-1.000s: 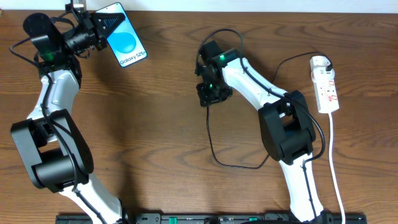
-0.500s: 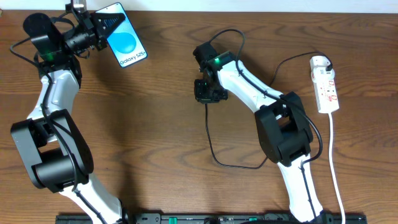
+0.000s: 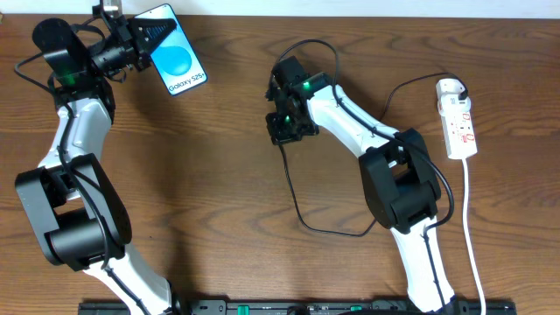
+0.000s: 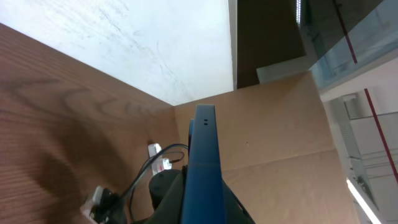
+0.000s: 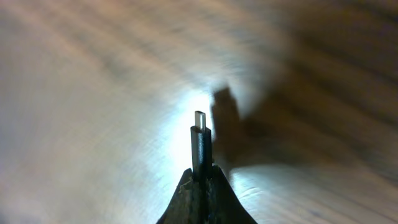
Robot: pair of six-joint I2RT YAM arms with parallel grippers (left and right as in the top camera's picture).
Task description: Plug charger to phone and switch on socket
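I work in what looks like a robotics lab. My white-and-black left arm (image 3: 74, 140) and right arm (image 3: 350, 114) rise from a black rail (image 3: 289, 307) at the edge of a dark wood-grain worktop (image 3: 219, 175). Beyond it are a plain white wall (image 4: 124, 37), a brown board panel (image 4: 273, 124) and a glass partition (image 4: 354, 37).

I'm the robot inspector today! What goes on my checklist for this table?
Surface: brown wood table.
Job's things: phone, blue screen lit, held up at the far left; charger, its plug poking out past the fingertips; socket lying at the right.
Clutter: nothing seen.
End effectors: left end effector shut on the phone; right end effector shut on the charger, not plugged into the phone.
Cables: black charger cable loops over the table; white cord runs from the socket to the near edge.
Surroundings: white wall, cardboard panel.
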